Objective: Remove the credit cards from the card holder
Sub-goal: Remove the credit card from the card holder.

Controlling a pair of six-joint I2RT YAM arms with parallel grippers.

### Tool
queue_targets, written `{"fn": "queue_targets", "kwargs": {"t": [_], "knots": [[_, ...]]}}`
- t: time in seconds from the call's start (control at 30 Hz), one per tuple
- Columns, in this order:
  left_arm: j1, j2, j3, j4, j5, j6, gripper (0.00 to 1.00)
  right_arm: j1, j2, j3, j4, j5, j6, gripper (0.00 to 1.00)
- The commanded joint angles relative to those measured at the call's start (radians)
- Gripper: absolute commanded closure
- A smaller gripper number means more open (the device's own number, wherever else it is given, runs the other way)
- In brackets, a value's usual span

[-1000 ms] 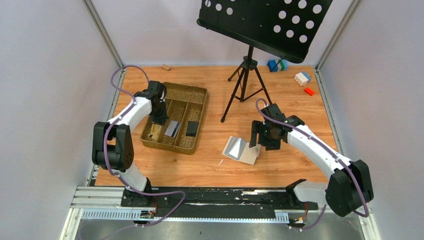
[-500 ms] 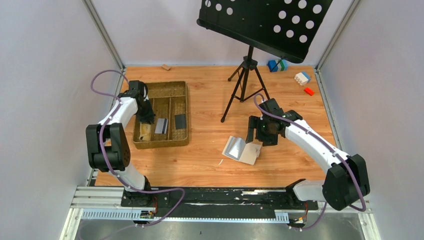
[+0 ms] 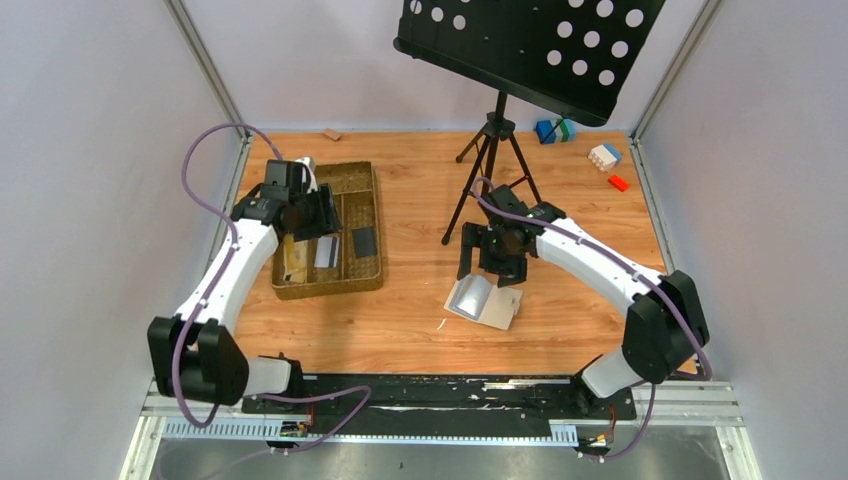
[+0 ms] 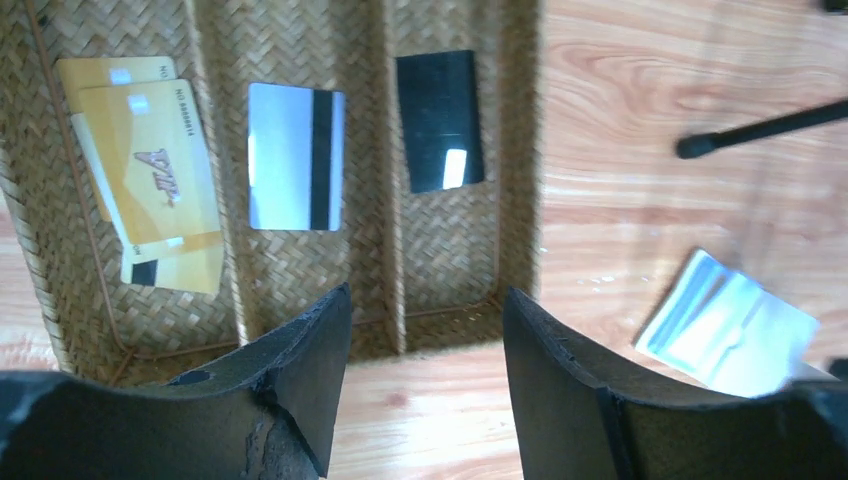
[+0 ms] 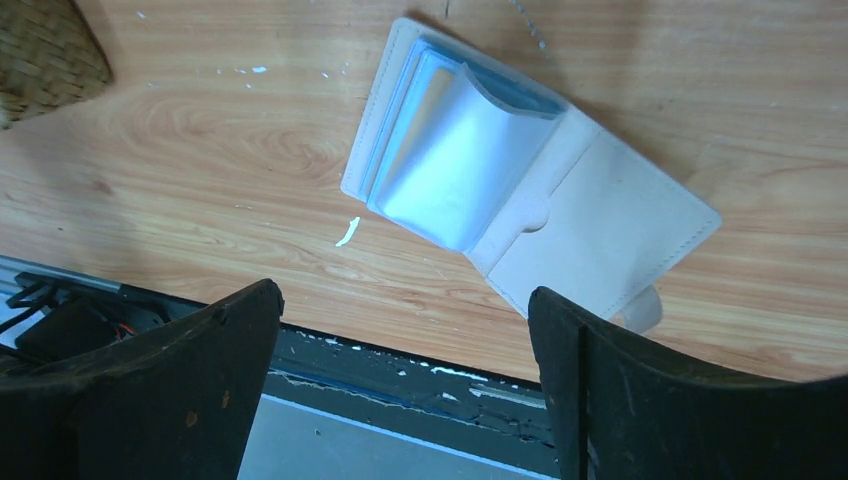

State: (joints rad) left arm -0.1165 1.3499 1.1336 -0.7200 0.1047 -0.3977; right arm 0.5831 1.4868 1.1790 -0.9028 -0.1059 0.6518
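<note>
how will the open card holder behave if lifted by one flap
Probably floppy: the card holder lies hinged open, so the other flap would likely hang. Its glossy sleeves bulge up and look slippery, apt to buckle when pinched. Lying flat on the table, it would likely slide if pushed, not tip.

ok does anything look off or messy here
The card holder lies splayed open on the table, its clear sleeves bulging up. In the left compartment of the tray, several yellow cards overlap crookedly, unlike the single silver card and black card. A small white fleck lies beside the holder.
</note>
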Motion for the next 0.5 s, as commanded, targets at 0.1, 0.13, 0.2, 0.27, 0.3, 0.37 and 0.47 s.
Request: {"fn": "queue_targets", "kwargs": {"t": [0.1, 0.13, 0.2, 0.27, 0.3, 0.37, 0.47], "knots": [[-0.143, -0.157, -0.061, 0.050, 0.139, -0.062, 0.37, 0.021, 0.022, -0.091, 0.005, -0.003, 0.084, 0.12], [-0.181, -0.162, -0.075, 0.068, 0.151, -0.077, 0.38, 0.020, 0.006, -0.116, 0.020, -0.005, 0.086, 0.15], [-0.269, -0.158, -0.106, 0.112, 0.169, -0.113, 0.39, 0.007, -0.032, -0.192, 0.059, -0.015, 0.089, 0.18], [-0.353, -0.141, -0.136, 0.171, 0.181, -0.146, 0.40, -0.010, -0.070, -0.261, 0.117, -0.044, 0.089, 0.21], [-0.390, -0.126, -0.144, 0.190, 0.178, -0.163, 0.40, -0.021, -0.084, -0.290, 0.139, -0.055, 0.090, 0.23], [-0.465, -0.083, -0.142, 0.211, 0.169, -0.184, 0.41, -0.039, -0.103, -0.327, 0.156, -0.051, 0.094, 0.30], [-0.549, -0.008, -0.108, 0.232, 0.170, -0.216, 0.42, -0.053, -0.129, -0.378, 0.179, -0.043, 0.090, 0.45]]}}
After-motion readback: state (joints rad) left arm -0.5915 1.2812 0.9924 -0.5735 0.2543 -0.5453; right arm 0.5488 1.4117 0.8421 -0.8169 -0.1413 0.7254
